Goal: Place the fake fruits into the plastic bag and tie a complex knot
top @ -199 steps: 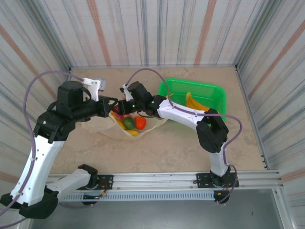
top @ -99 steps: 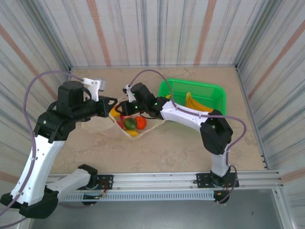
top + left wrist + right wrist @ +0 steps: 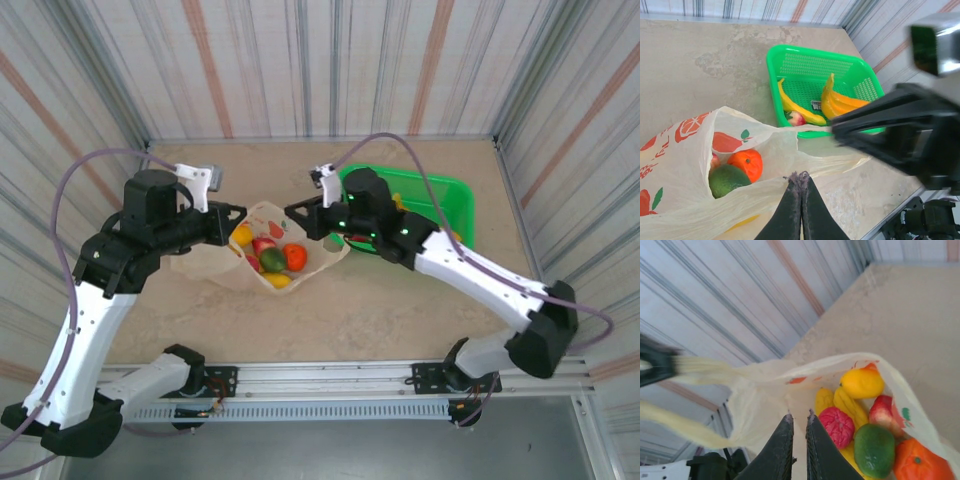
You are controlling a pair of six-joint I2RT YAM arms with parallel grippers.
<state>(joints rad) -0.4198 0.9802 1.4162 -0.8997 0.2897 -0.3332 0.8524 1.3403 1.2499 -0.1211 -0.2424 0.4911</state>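
Observation:
The plastic bag [image 3: 205, 262] lies open at mid-table, cream with red prints. Inside it are fake fruits: an orange [image 3: 746, 164], a green one [image 3: 727, 180], a yellow one [image 3: 861, 383] and a pink-red one [image 3: 838, 426]. My left gripper [image 3: 228, 213] is shut on the bag's left rim and holds it up, stretching a pale handle strip [image 3: 705, 367]. My right gripper [image 3: 292, 212] hovers at the bag's far rim, its jaws nearly together. Bag film [image 3: 765, 390] lies right at its tips [image 3: 800, 416]; whether it is pinched I cannot tell. No knot is in view.
A bright green basket [image 3: 772, 70] stands right of the bag, partly under my right arm in the top view. It holds yellow bananas [image 3: 795, 106] and a small red fruit [image 3: 796, 118]. Striped walls close in the table on three sides.
My right gripper has come out of the bag's mouth and moved right toward the basket, its jaws closing from wide to nearly together. Its elbow swung out right. The left arm stayed put.

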